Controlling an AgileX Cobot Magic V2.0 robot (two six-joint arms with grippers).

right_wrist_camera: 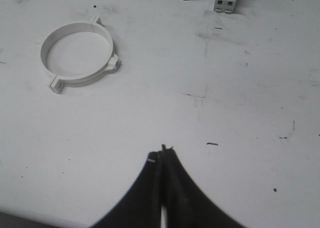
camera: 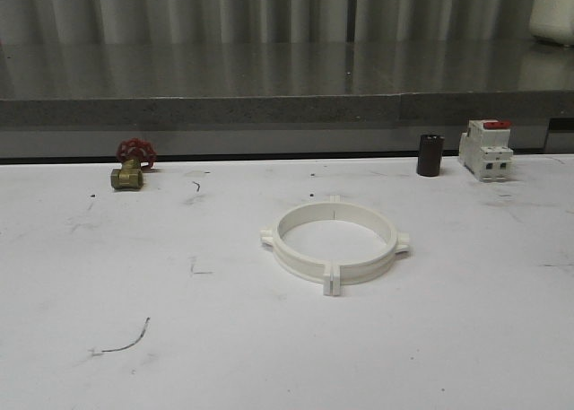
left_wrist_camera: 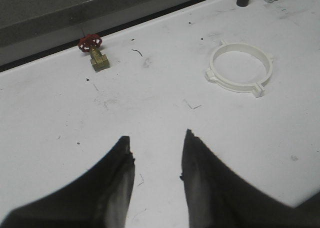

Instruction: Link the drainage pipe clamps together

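Step in hand: judged from how the parts lie, the two halves are already joined into one ring, so what remains is checking and keeping clear.
Drainage pipe clamps (camera: 334, 243): a closed white ring is seen lying flat on the white table (camera: 430, 338), its opening facing straight up.
Seams: one pair of mated tabs is seen at the near side and one at the far side in the front view, so the split line runs toward and away from the robot; smaller lugs stick out at the ring's left and right.
Long axis: none to speak of, the outline being round; the ring's axis is vertical.
Left gripper (left_wrist_camera: 156, 138): fingers are held apart with bare table between them; the ring is well ahead of the fingertips and off to their right.
Right gripper (right_wrist_camera: 162, 153): fingers are pressed together, nothing held; the ring is well ahead of the tips and to their left.
Doing it well: if a seam is judged not fully seated, the tabs are best squeezed squarely, without the ring being slid toward the brass valve (camera: 131, 167), the dark cylinder (camera: 430, 155) or the breaker (camera: 486, 149).
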